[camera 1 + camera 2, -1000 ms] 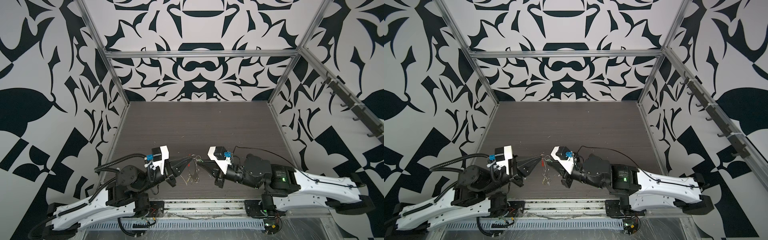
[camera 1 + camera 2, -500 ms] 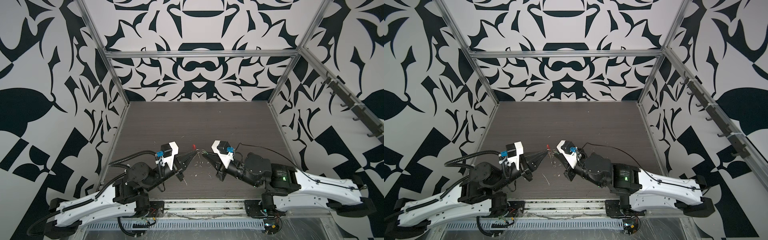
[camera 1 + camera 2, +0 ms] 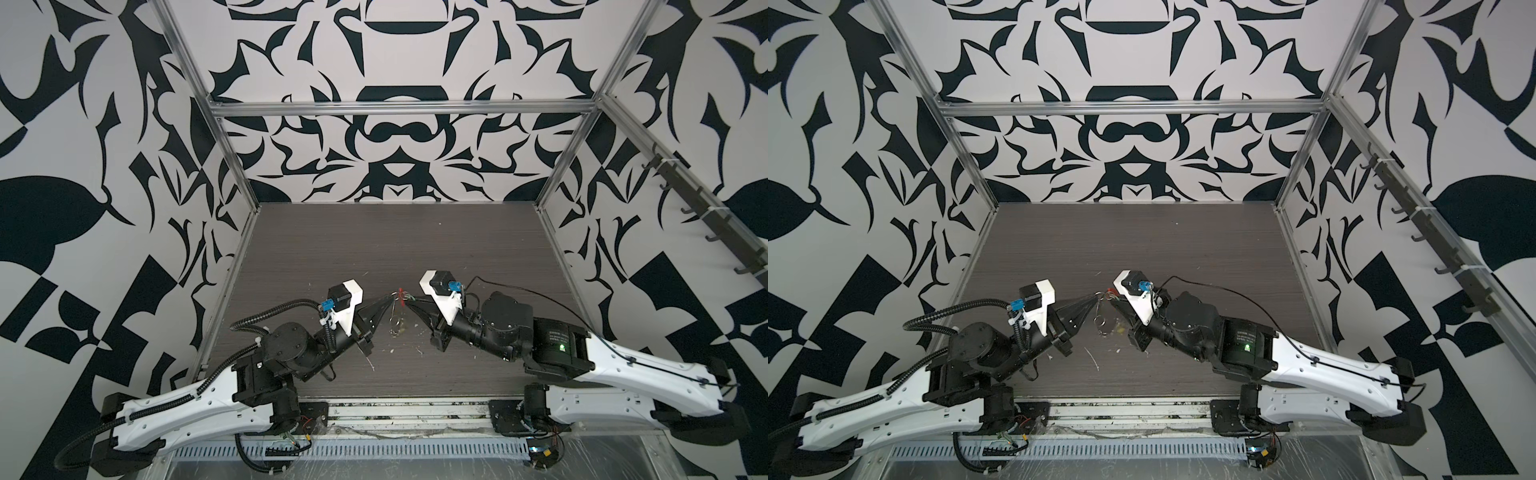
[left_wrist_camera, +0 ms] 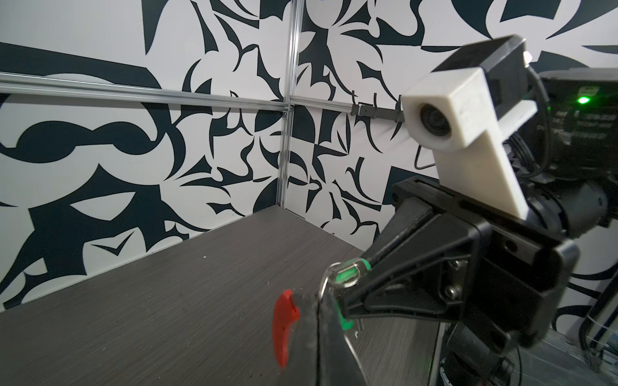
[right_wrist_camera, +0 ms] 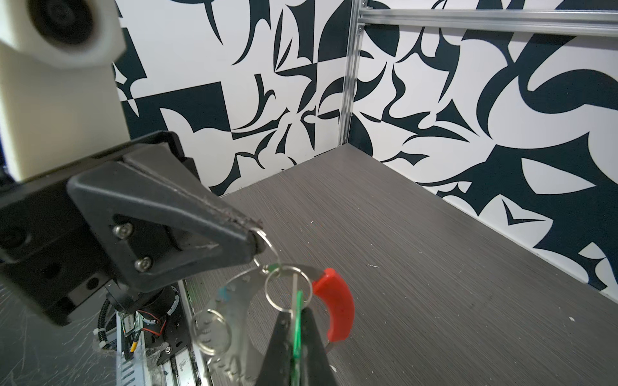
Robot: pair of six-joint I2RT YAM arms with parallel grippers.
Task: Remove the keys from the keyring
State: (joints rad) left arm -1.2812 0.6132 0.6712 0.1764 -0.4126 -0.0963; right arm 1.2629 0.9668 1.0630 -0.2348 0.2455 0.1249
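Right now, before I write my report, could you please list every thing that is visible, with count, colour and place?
keyring: one, grey wire with a red sleeve, held in the air between the grippers
keys: number unclear, silver, hanging under the keyring
green tag: one, green, pinched by the right gripper
yellow patch: one, yellow, below the keys; hanging or lying, cannot tell
white flecks: several, white, on the near part of the table
table: one, dark grey
walls: black and white pattern, around the table
hook rail: one, dark, on the right wall
left gripper: black, shut on the keyring's wire
right gripper: black, shut on the green tag
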